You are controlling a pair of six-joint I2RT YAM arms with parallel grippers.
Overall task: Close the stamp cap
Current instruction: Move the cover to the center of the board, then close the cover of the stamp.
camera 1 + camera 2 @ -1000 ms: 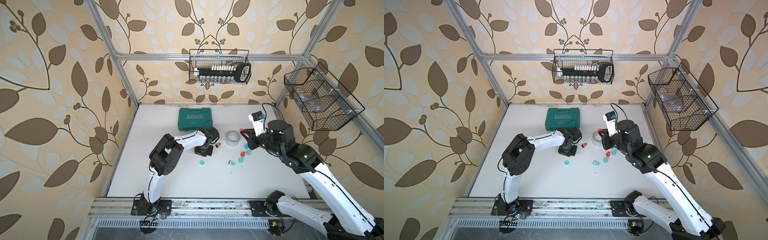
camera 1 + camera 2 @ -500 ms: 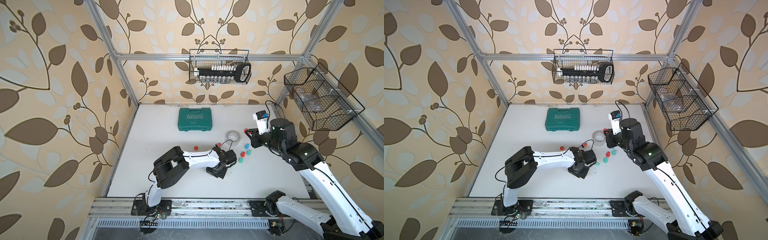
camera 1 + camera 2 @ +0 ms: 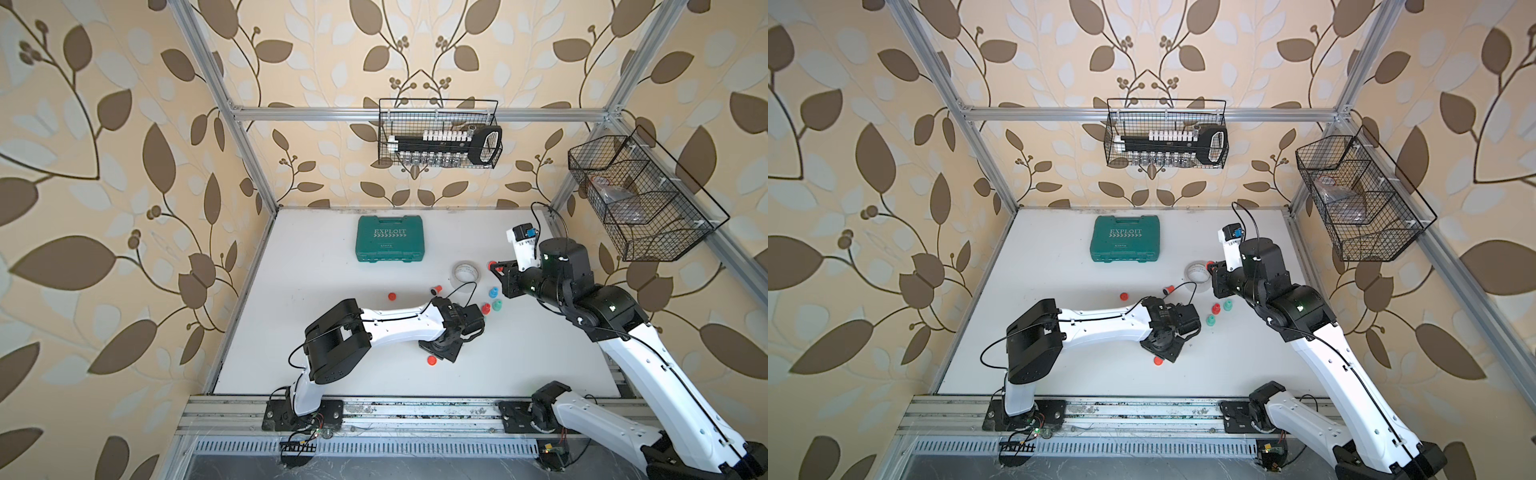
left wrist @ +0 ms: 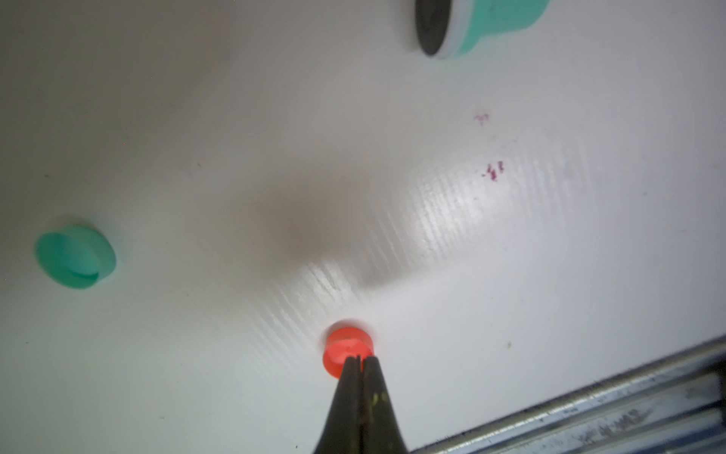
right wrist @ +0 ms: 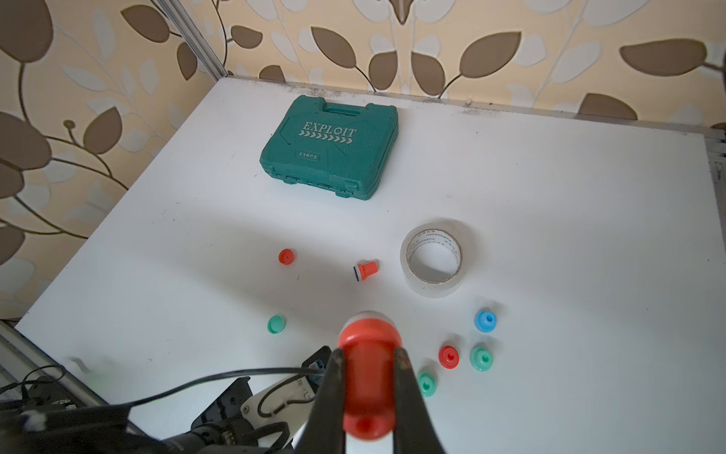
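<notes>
White table [image 3: 311, 257] — green tool case [image 3: 390, 244], tape roll [image 3: 465, 272], scattered small stamp pieces [image 3: 391, 296] — red, green, blue

From my remote feed: the green tool case [image 5: 329, 147] reads "EXPLOIT" in raised white caps above a row of chevrons, w/ a small plate below marked "53PCS" (that plate is legible in the right wrist view only). Print inside the tape roll [image 5: 432, 255] core is too small to read.

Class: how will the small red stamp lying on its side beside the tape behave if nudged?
The stamp is round and on its side, so it likely rolls. One end is wider, so it probably curves. Small plastic: probably light.
</notes>
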